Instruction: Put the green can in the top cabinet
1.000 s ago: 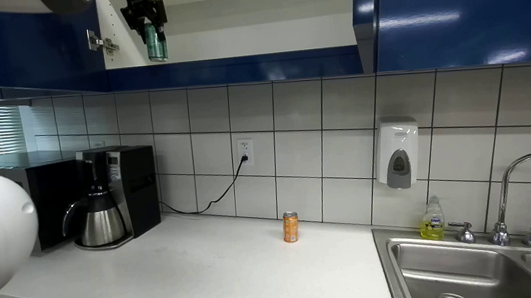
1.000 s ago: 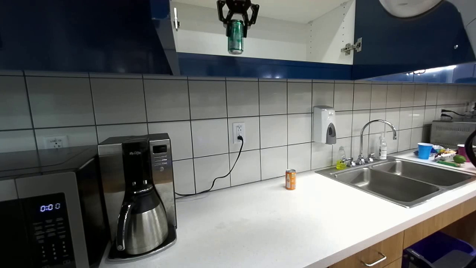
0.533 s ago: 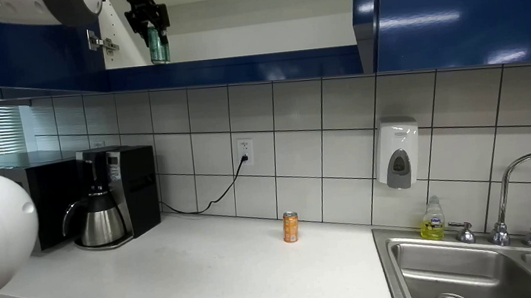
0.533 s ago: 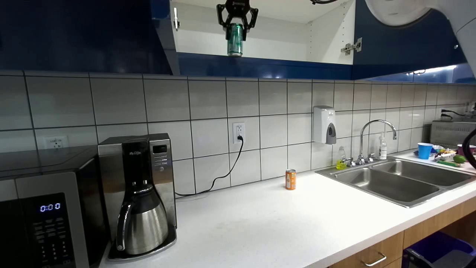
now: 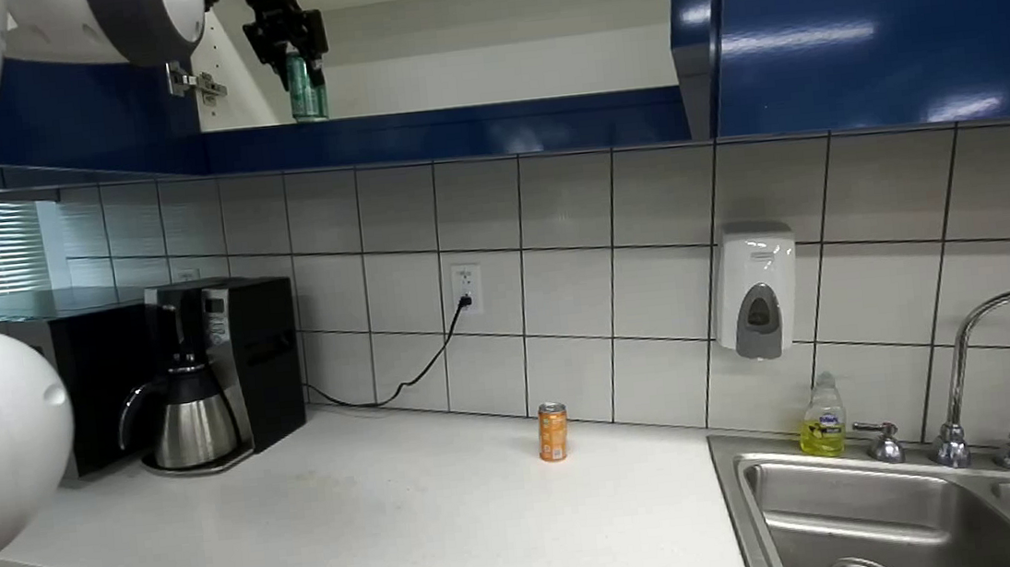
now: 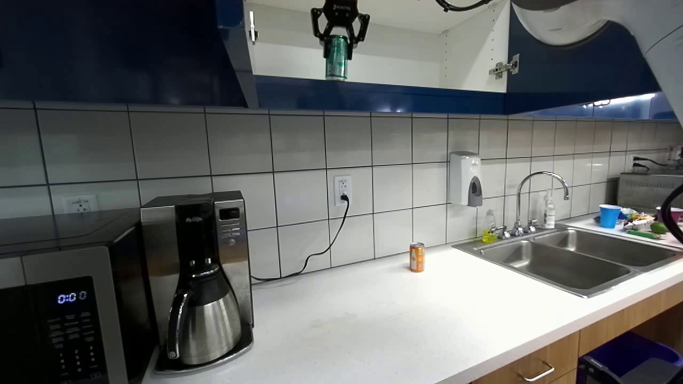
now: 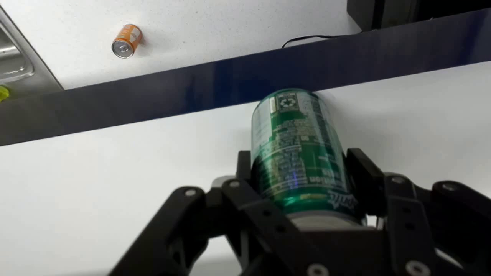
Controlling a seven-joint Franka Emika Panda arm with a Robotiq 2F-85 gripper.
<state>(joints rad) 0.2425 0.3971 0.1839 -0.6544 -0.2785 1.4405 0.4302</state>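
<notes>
The green can (image 5: 309, 103) is held upright at the open top cabinet (image 5: 494, 71). In an exterior view the can (image 6: 336, 68) is at the left part of the cabinet opening (image 6: 395, 66), its base level with the blue front rim. My gripper (image 6: 338, 52) comes from above and is shut on the can's upper part; it also shows in the other picture from outside (image 5: 302, 70). In the wrist view the gripper (image 7: 299, 165) has a finger on each side of the can (image 7: 299, 134), over the white cabinet floor (image 7: 134, 191) by the front edge. Whether the base touches the floor I cannot tell.
The blue front rim (image 6: 405, 96) runs below the opening. An open blue door (image 5: 91, 120) with a hinge stands beside it. Below are an orange can (image 6: 417, 257), a coffee maker (image 6: 203, 277), a microwave (image 6: 69, 298), a soap dispenser (image 6: 465, 178) and a sink (image 6: 560, 261).
My gripper and the can have moved down a little and slightly inward, bringing the can's base to the cabinet rim's level. The arm has lowered. The grip looks the same.
</notes>
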